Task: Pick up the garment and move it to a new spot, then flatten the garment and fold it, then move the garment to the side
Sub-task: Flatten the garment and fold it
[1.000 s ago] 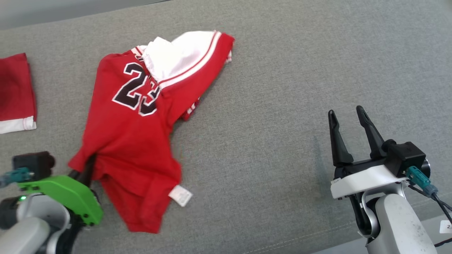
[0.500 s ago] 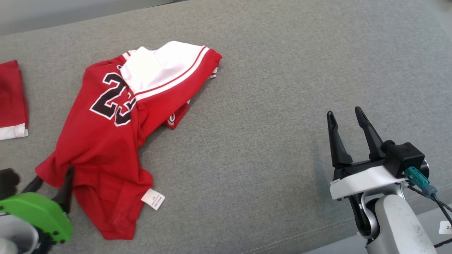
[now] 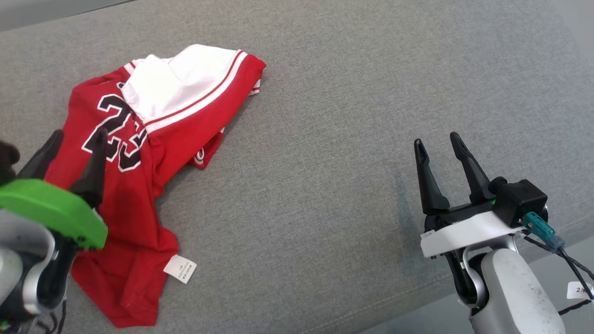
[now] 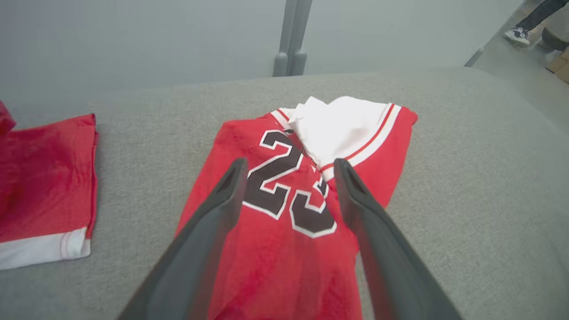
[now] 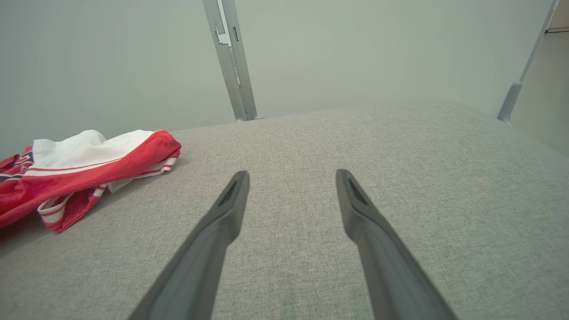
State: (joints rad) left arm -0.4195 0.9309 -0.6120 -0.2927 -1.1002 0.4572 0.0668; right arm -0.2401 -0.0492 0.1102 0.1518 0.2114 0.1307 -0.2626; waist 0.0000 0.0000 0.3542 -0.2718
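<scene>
The garment (image 3: 139,153) is a red jersey with a black "23", lying crumpled on the grey fabric surface (image 3: 325,162), its white part folded over at the far end. A white label (image 3: 180,268) sticks out near its close end. My left gripper (image 3: 79,137) hangs open just above the jersey's left side, holding nothing. In the left wrist view that gripper (image 4: 289,164) frames the "23" on the jersey (image 4: 284,249). My right gripper (image 3: 436,139) stands open well to the right, apart from the cloth. The right wrist view shows that gripper (image 5: 291,175) over bare fabric, with the jersey (image 5: 89,164) far left.
A second red garment with a white band (image 4: 44,186) lies flat to the left. Grey posts (image 4: 291,58) stand behind the surface. A person's foot (image 4: 515,33) is on the floor far off. The surface's front edge (image 3: 417,306) runs by my right arm.
My left gripper, which was shut on the jersey's near-left edge and dragging it left, has let go, opened and risen above the cloth. The head view shifted too. The right arm stayed.
</scene>
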